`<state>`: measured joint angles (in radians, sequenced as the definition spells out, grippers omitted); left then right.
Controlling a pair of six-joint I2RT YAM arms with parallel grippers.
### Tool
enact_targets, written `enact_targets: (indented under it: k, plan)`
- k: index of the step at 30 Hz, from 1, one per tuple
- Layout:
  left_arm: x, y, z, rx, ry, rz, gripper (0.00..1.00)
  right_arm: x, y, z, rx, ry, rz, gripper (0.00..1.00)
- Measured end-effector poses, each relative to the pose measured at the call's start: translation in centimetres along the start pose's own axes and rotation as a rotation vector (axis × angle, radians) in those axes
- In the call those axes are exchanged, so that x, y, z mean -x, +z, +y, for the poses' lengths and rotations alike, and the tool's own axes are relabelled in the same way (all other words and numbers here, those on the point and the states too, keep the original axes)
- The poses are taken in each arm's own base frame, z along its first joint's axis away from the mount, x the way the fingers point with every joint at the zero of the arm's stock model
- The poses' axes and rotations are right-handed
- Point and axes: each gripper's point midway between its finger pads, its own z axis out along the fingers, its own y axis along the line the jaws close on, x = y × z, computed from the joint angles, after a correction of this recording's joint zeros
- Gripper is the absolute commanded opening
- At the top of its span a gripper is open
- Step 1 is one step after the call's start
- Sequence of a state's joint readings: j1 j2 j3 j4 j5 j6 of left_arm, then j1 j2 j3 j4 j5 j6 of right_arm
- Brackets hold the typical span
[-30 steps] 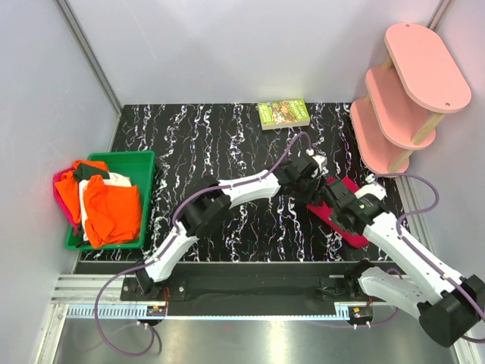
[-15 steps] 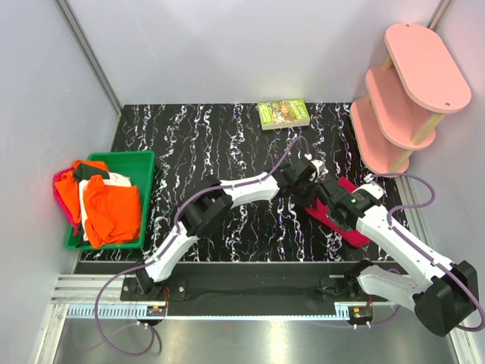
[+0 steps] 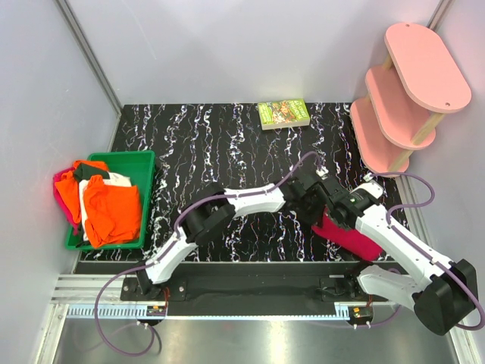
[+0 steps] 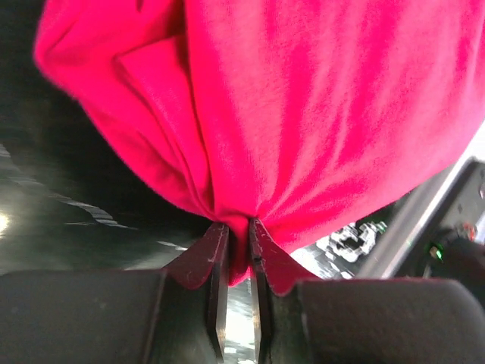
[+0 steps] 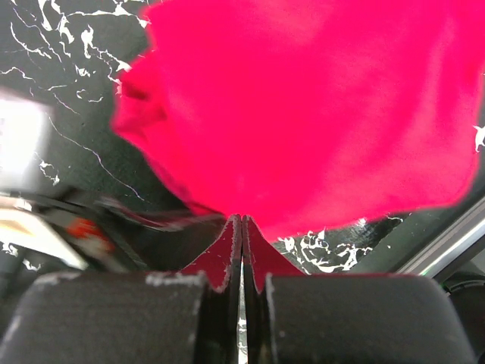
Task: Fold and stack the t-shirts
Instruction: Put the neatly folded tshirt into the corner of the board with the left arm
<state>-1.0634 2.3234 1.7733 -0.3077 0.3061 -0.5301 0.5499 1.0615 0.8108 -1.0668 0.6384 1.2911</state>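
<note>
Here, the left gripper [image 4: 235, 227] and right gripper [image 5: 241, 221], side by side, each pinch the far edge of the crimson t-shirt [image 3: 345, 235]; its cloth trails toward the near-right corner of the counter [image 3: 227, 144].

Your left gripper [image 4: 236, 231] closed from wide onto crimson-red t-shirt [image 4: 303, 114] edge. It and your right gripper [image 5: 241, 224] drew back toward you; shirt now bunched, shifted nearer.

A lab cell: plain grey walls [image 3: 189, 45], aluminium rail [image 3: 83, 290].
</note>
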Motion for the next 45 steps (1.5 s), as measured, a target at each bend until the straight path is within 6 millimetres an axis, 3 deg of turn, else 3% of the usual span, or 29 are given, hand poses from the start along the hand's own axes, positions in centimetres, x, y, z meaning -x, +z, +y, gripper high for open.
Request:
enact_targets:
  k: [8, 14, 18, 36, 40, 45]
  plan:
    - [-3.0, 1.0, -4.1, -0.063, 0.056, 0.092, 0.13, 0.2, -0.3, 0.0, 0.016, 0.0, -0.003, 0.0]
    - [-3.0, 1.1, -4.2, -0.062, 0.015, 0.089, 0.0, 0.5, -0.7, 0.0, 0.044, 0.011, -0.007, 0.0]
    - [-2.5, 1.3, -4.0, -0.066, -0.059, 0.068, 0.0, 0.6, -0.9, -0.2, 0.062, 0.018, -0.011, 0.0]
    - [2.4, 2.1, -1.0, -0.141, -0.469, -0.125, 0.0, 0.8, -1.4, -1.3, 0.111, -0.013, -0.028, 0.0]
    - [3.5, 2.0, 0.4, -0.149, -0.537, -0.171, 0.0, 1.0, -1.5, -1.4, 0.12, -0.029, -0.035, 0.0]
    - [4.5, 0.2, 3.7, -0.105, -0.634, -0.263, 0.0, 1.1, -1.6, -1.4, 0.126, -0.037, -0.039, 0.0]
